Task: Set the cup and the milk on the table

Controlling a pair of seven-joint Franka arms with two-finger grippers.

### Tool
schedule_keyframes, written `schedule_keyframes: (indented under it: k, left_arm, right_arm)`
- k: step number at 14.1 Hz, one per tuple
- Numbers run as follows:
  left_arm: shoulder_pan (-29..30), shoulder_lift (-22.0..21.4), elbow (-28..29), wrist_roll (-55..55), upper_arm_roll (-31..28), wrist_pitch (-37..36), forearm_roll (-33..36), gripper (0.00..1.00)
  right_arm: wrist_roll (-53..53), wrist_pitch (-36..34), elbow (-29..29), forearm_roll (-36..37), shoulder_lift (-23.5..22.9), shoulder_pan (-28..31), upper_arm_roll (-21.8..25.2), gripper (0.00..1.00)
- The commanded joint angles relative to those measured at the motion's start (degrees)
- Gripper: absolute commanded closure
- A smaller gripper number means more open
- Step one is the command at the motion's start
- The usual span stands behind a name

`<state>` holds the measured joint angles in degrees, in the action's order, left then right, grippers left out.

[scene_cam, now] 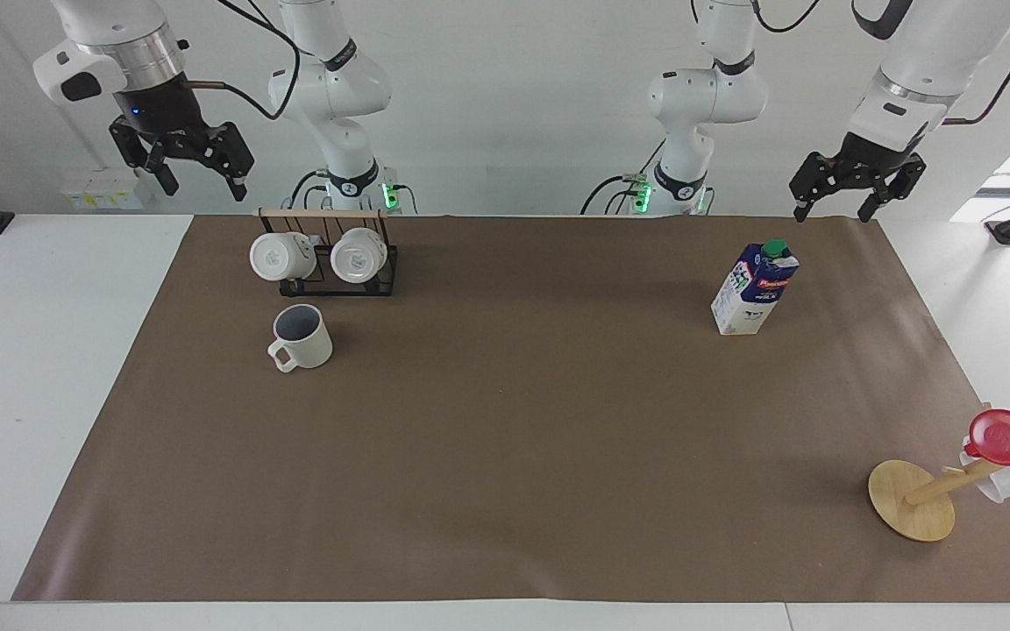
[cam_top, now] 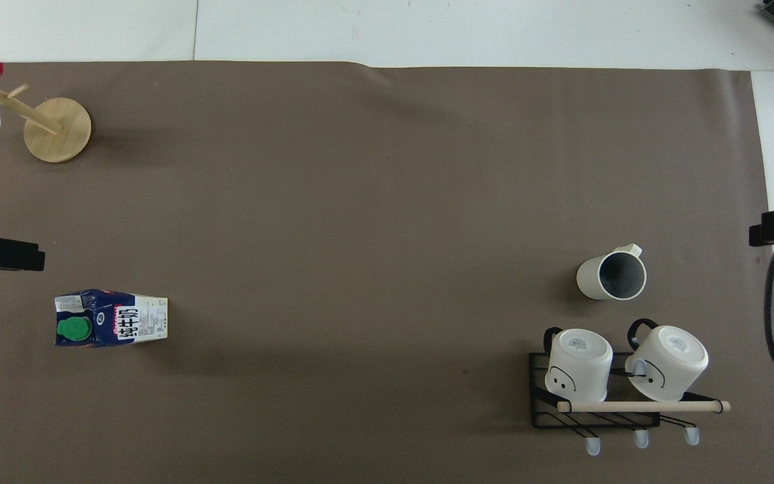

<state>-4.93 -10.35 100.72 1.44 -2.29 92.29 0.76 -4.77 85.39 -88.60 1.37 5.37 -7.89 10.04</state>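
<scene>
Both grippers [scene_cam: 198,171] [scene_cam: 856,188] raised, spread apart.

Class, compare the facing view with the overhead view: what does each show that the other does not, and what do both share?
Only the facing view shows both arms' bases and both raised hands whole: the left hand and right hand, both open and empty. Only the overhead view shows the smiley faces on the two racked white mugs and the black print on the milk read from above. Both show the cup upright on the table, the milk standing, the black rack and the wooden mug tree.
</scene>
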Motion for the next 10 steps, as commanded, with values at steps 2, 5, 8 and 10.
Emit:
schedule_keyframes:
  k: [2, 5, 8, 10]
  left_arm:
    - [0.00, -0.19, -0.70, 0.06, -0.08, -1.14, 0.56, 0.00]
    - [0.01, -0.11, -0.70, 0.06, -0.08, -1.14, 0.56, 0.00]
    - [-0.08, -0.11, -0.70, 0.06, 0.01, -1.14, 0.56, 0.00]
    - [-0.17, -0.19, -0.70, 0.06, 0.10, -1.14, 0.56, 0.00]
  right_arm:
    - [0.82, -0.23, -0.96, -0.84, 0.96, 0.33, -0.11, 0.00]
    - [0.73, -0.67, -0.87, -0.85, 0.96, 0.33, -0.11, 0.00]
    - [0.47, -0.31, -1.05, -0.85, 0.96, 0.33, -0.11, 0.00]
    - [0.47, -0.23, -1.13, -0.76, 1.05, 0.33, -0.11, 0.00]
